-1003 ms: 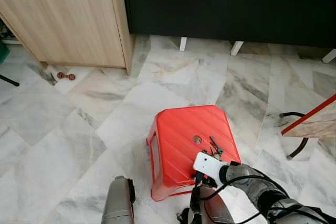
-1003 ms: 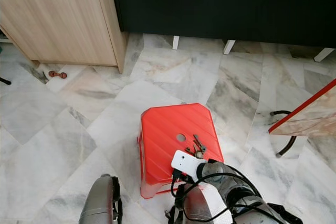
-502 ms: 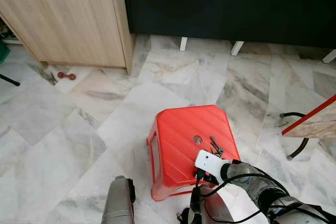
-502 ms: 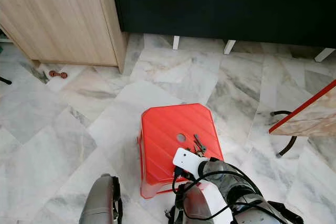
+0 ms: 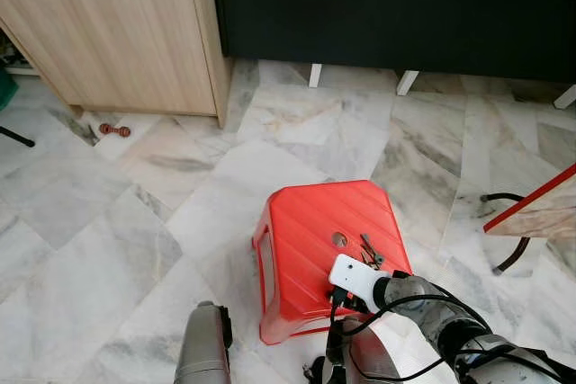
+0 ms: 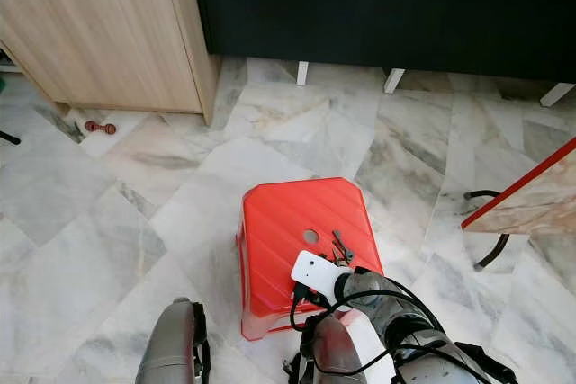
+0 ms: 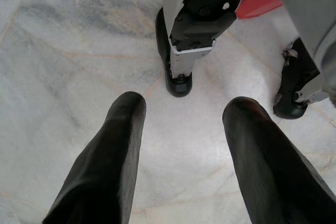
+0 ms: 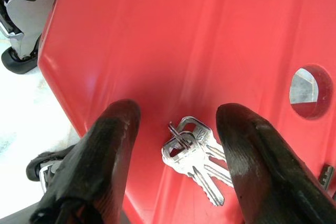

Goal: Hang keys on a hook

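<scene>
My right tool (image 8: 178, 114) sits wide open, straddling the keys (image 8: 194, 148) on the red stool (image 5: 306, 222). My left tool (image 7: 181, 111) hangs wide over the floor (image 7: 68, 40).

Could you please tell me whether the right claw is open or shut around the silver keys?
Open. The right claw has its two black fingers spread on either side of the silver keys, which lie flat on the red plastic stool, not gripped.

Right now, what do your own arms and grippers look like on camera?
Both arms are silver metal. The right arm carries looping black cables and a white rectangular block at its wrist. The right gripper has two long, glossy black tapered fingers with rounded tips. The left gripper has the same black fingers, in a duller finish. The left arm is a smooth silver cylinder with a black part on its side.
</scene>
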### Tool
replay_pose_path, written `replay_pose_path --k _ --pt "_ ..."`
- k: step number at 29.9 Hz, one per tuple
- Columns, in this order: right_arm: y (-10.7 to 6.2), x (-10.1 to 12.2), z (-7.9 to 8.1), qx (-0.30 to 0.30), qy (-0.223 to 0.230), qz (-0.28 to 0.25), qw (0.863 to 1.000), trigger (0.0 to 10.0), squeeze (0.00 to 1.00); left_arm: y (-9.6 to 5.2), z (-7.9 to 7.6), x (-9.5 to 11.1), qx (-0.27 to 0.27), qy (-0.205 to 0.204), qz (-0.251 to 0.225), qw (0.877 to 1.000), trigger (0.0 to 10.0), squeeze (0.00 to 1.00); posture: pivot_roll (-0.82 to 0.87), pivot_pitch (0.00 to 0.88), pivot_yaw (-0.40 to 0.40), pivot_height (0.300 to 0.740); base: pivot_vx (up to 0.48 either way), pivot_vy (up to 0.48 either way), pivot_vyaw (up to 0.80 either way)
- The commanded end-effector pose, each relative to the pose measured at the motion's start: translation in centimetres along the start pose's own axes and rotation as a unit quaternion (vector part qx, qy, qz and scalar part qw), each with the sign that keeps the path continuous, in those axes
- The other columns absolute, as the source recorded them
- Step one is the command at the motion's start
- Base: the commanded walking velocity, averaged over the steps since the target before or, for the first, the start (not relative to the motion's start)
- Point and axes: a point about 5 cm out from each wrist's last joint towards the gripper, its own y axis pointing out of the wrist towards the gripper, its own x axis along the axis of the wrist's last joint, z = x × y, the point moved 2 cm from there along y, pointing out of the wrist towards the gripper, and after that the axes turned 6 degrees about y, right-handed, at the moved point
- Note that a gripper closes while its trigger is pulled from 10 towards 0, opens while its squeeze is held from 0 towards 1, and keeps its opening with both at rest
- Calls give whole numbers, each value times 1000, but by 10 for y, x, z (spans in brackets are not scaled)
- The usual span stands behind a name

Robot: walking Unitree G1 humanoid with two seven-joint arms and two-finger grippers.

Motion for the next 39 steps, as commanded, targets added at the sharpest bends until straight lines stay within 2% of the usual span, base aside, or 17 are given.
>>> replay_pose_path --k 1,2,5,7,15,16,18,20,25,27,28,29,32,33,34,35,39 --pt "-1 -8 3 5 3 14 1000 9059 0 -7 -8 -20 -12 1 30 999 10000 0 160 286 -127 636 0 0 0" --pt "-1 -8 3 5 2 15 1000 8745 0 -7 -8 -20 -12 1 31 999 10000 0 161 290 -128 636 0 0 0" --pt "-1 -9 3 6 1 16 1000 9059 0 -7 -8 -20 -11 0 31 999 10000 0 160 295 -129 636 0 0 0" --pt "-1 -9 3 5 -4 20 1000 8667 0 -8 -8 -21 -11 -1 32 999 10000 0 159 296 -129 636 0 0 0" --pt "-1 -11 4 5 -1 24 1000 8510 0 -8 -11 -23 -14 -3 35 999 10000 0 161 295 -130 636 0 0 0" --pt "-1 -11 4 6 -1 23 1000 6314 0 -8 -12 -23 -14 -3 35 999 10000 0 161 297 -132 636 0 0 0" --pt "-1 -12 4 5 0 23 1000 5922 0 -9 -12 -23 -14 -3 35 999 10000 0 161 297 -132 636 0 0 0" --pt "-1 -12 4 6 0 23 1000 4275 0 -9 -12 -24 -13 -3 35 999 10000 0 159 298 -132 636 0 0 0" --pt "-1 -13 5 6 1 24 1000 4275 0 -10 -12 -25 -14 -3 36 999 10000 0 159 300 -133 636 0 0 0" --pt "-2 -14 5 4 0 25 1000 2039 0 -10 -12 -26 -15 -4 37 999 10000 0 159 303 -133 636 0 0 0" --pt "-2 -14 5 3 0 25 1000 2039 0 -10 -12 -26 -15 -4 37 999 10000 0 159 303 -133 636 0 0 0" --pt "-1 -14 5 4 1 24 1000 0 0 -10 -13 -26 -16 -4 37 999 10000 0 160 304 -133 636 0 0 0" --pt "-1 -14 6 7 -1 24 1000 0 0 -10 -13 -26 -16 -4 37 999 10000 0 160 306 -134 636 0 0 0" --pt "-1 -14 6 8 -2 25 1000 510 0 -10 -13 -26 -16 -4 36 999 10000 0 160 306 -134 636 0 0 0" --pt "-1 -14 6 8 -2 25 1000 510 0 -10 -13 -26 -16 -4 36 999 10000 0 160 306 -134 636 0 0 0" --pt "-1 -14 6 7 -5 28 1000 10000 0 -10 -13 -26 -16 -4 35 999 10000 0 161 306 -134 636 0 0 0" --pt "-2 -19 4 -4 -12 45 999 10000 0 -10 -14 -25 -19 -3 36 999 10000 0 160 311 -131 636 0 0 0"
